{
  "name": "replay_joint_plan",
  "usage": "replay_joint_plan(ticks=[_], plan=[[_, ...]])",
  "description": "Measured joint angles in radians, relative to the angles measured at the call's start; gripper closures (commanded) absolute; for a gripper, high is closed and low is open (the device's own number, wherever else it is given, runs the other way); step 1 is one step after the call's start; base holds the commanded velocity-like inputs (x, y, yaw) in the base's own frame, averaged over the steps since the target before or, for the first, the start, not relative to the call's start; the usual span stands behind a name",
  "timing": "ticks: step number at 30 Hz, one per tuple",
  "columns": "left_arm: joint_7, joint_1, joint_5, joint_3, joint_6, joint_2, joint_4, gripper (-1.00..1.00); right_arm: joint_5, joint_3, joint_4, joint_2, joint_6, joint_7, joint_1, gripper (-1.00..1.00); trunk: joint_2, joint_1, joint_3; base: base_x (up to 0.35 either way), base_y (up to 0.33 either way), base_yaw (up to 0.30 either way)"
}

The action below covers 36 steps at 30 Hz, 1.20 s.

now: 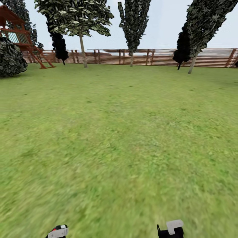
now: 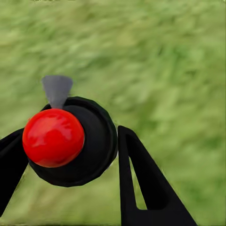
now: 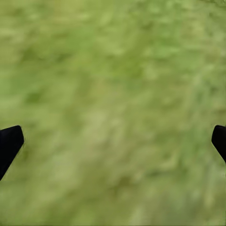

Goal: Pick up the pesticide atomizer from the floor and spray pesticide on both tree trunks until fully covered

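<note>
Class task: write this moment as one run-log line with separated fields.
left gripper: jaws shut on pesticide atomizer | right gripper: jaws open, nothing held | ground: lawn | ahead: trees, fence

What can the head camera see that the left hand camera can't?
Head view: trees, a fence, a red playset and sky across the lawn.

Left wrist view, close up: the atomizer with its red top, between the left gripper's black fingers.

Both: green grass. The atomizer's top just peeks in at the head view's bottom edge.
</note>
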Motion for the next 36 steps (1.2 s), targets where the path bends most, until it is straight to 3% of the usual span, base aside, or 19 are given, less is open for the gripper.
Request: replay_joint_plan(ticks=[16, 36], plan=[[0.001, 0.002, -0.005, -0.002, 0.003, -0.004, 0.004, 1.00, -0.001, 0.000, 0.000, 0.000, 0.000, 0.000, 0.000, -1.00, 0.000, 0.000, -0.006, 0.018, 0.000, 0.282], [0.011, 0.002, -0.003, 0.001, 0.005, -0.003, 0.007, 1.00, -0.002, 0.000, -0.001, -0.002, 0.000, 0.003, 0.000, -1.00, 0.000, 0.000, -0.008, 0.333, 0.050, 0.084]])
